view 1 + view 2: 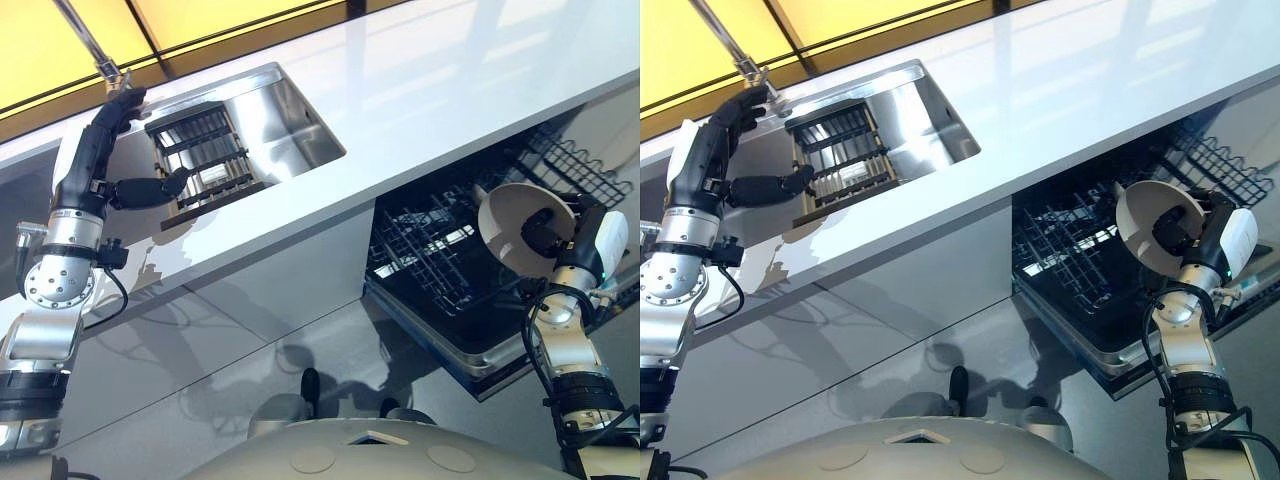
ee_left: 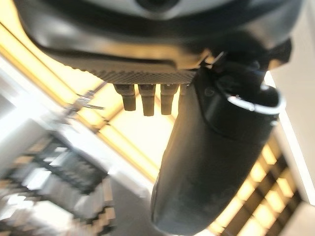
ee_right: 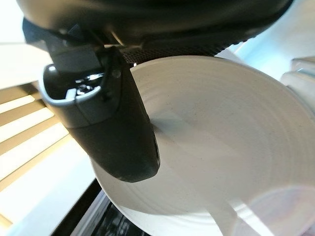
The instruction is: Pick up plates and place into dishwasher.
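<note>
My right hand (image 1: 545, 232) is shut on a white plate (image 1: 508, 222), held upright above the dishwasher's black lower rack (image 1: 430, 250). In the right wrist view the thumb (image 3: 118, 132) presses on the plate's face (image 3: 221, 147). The rack is pulled out below the counter and holds at least one other dish, behind the plate in my hand. My left hand (image 1: 110, 140) is raised over the steel sink (image 1: 285, 120), its fingers straight and its thumb (image 1: 150, 188) stretched toward the dish rack (image 1: 205, 155) in the sink. It holds nothing.
A long white counter (image 1: 430, 90) runs across the scene above the dishwasher. A faucet (image 1: 95, 50) stands at the sink's far corner. An upper wire rack (image 1: 580, 165) shows at the right. Grey floor lies below.
</note>
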`<state>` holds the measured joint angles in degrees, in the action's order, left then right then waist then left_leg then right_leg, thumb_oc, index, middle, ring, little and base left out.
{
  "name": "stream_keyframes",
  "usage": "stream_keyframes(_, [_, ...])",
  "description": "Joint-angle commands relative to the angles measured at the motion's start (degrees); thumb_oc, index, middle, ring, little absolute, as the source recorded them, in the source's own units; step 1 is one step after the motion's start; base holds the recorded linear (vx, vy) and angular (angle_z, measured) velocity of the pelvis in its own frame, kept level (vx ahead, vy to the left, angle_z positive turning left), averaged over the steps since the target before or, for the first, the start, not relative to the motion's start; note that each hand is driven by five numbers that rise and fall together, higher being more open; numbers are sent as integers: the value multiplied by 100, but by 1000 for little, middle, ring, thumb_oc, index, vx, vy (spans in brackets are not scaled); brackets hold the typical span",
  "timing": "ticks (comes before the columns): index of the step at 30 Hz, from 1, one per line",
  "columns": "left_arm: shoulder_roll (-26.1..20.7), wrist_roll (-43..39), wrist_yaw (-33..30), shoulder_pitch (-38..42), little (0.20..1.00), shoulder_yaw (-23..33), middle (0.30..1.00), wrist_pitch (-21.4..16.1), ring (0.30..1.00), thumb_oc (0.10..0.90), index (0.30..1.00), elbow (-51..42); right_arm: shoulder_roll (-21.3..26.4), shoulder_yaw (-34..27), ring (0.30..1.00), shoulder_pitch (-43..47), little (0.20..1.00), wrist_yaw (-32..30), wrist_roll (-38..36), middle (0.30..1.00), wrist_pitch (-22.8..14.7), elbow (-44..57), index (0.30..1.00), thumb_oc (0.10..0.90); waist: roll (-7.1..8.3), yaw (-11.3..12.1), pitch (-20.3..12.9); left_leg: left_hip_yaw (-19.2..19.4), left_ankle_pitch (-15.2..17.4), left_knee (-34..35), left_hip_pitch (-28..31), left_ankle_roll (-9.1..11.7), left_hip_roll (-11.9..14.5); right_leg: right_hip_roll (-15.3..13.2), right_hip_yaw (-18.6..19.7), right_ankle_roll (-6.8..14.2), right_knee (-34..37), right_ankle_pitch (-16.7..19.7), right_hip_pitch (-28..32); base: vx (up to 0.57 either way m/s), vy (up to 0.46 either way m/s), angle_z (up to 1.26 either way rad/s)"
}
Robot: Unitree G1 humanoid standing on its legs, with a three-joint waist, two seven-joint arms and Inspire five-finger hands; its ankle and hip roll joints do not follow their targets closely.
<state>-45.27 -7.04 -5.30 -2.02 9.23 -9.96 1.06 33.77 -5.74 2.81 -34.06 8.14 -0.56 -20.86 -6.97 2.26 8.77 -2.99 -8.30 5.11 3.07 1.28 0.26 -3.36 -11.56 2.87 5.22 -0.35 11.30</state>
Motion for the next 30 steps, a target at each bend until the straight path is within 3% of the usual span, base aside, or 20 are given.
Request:
stream_keyframes(1, [-95, -316, -399, 299, 900, 851, 900, -308, 900, 800, 900, -53, 704, 69, 300, 920, 200, -393, 313, 300, -242, 325, 300, 100, 115, 144, 26, 136, 637, -412, -13, 68, -178, 140, -75, -281, -1254, -679, -666, -2, 46, 25])
stream_keyframes(12, [50, -372, -344, -59, 900, 901, 900, -192, 900, 800, 900, -42, 469, 664, 300, 1112, 200, -159, 516, 300, 411, -2, 300, 100, -43, 284, 72, 46, 521, -495, -47, 145, -207, 59, -143, -295, -1292, -686, -541, 49, 37, 14])
stream_keyframes(18, [75, -338, -271, -131, 900, 882, 900, -145, 900, 800, 900, -73, 275, 980, 300, 1169, 200, 156, 360, 300, 1005, -245, 300, 100, -33, 321, 105, 59, 502, -529, -68, 150, -205, 62, -97, -289, -1261, -633, -553, 26, 14, 2])
stream_keyframes(23, [71, -332, -240, -106, 900, 812, 900, -138, 900, 800, 900, -68, 168, 1157, 300, 1284, 200, 297, 225, 300, 1161, -486, 300, 100, -1, 347, 162, 64, 505, -562, -83, 139, -200, 63, -59, -285, -1268, -612, -566, 0, 0, 0])
stream_keyframes(24, [80, -327, -210, -108, 900, 808, 900, -150, 900, 800, 900, -67, 139, 1181, 392, 1299, 307, 338, 162, 392, 1175, -515, 392, 207, 4, 354, 166, 64, 508, -571, -87, 136, -201, 63, -55, -282, -1270, -609, -570, 0, 0, 0])
stream_keyframes(25, [77, -316, -199, -99, 900, 795, 900, -139, 900, 800, 900, -74, 132, 1200, 738, 1304, 711, 373, 75, 738, 1165, -522, 738, 611, 10, 355, 172, 66, 508, -570, -86, 130, -200, 62, -56, -281, -1269, -604, -574, 0, 0, 0])
stream_keyframes(26, [77, -312, -188, -82, 900, 773, 900, -136, 900, 800, 900, -77, 112, 1217, 900, 1321, 900, 397, 18, 900, 1163, -524, 900, 800, 17, 357, 181, 61, 513, -575, -84, 127, -202, 63, -52, -281, -1268, -600, -576, 0, 0, 0])
stream_keyframes(30, [120, -275, -181, -74, 900, 722, 900, -179, 900, 800, 900, -75, -55, 1186, 900, 1264, 900, 289, -539, 900, 786, -329, 900, 800, 50, 341, 201, 56, 532, -557, -38, 96, -211, 73, -19, -265, -1260, -578, -578, 0, 0, 0])
